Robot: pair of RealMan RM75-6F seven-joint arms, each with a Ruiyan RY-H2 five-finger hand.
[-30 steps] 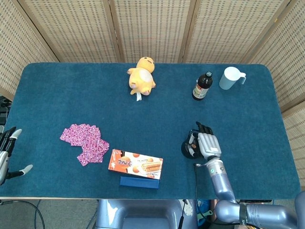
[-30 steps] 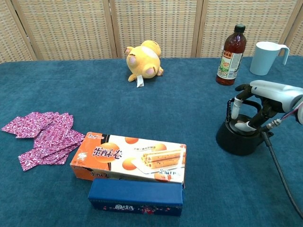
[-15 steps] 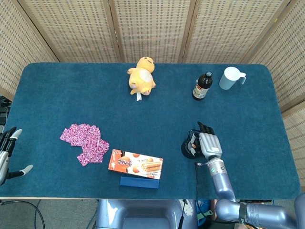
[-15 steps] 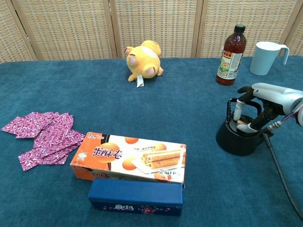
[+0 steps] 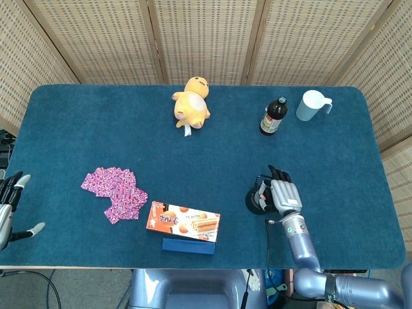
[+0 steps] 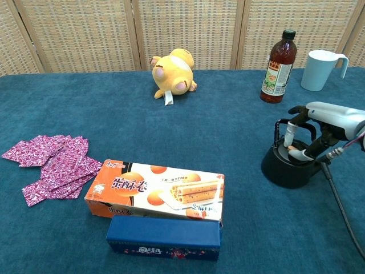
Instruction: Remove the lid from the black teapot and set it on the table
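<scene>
From the head view my right hand (image 5: pixel 284 195) lies palm down over the black teapot (image 5: pixel 255 201), which sits on the near right part of the blue table (image 5: pixel 77 129); the hand covers the right part of the pot, so from here I cannot tell what my fingers are doing or see the lid. My left hand (image 5: pixel 9 210) shows only in this view, at the near left edge off the table, fingers spread and holding nothing. Also clear from above are the pink wrappers (image 5: pixel 116 192) near left, the snack box (image 5: pixel 183 221) with a dark blue box (image 5: pixel 187 245) just in front of it, the yellow plush toy (image 5: pixel 191 103) at the far middle, and the brown bottle (image 5: pixel 273 116) beside the pale blue mug (image 5: pixel 313 105) at far right. The chest view gives what the top view hides: my right hand reaches in from the right edge over the teapot (image 6: pixel 288 165), my fingers (image 6: pixel 290 135) hang down inside its upright handle to the lid (image 6: pixel 294 154), which still sits on the pot. Fingertips look to be touching the lid, but whether they grip it I cannot tell.
</scene>
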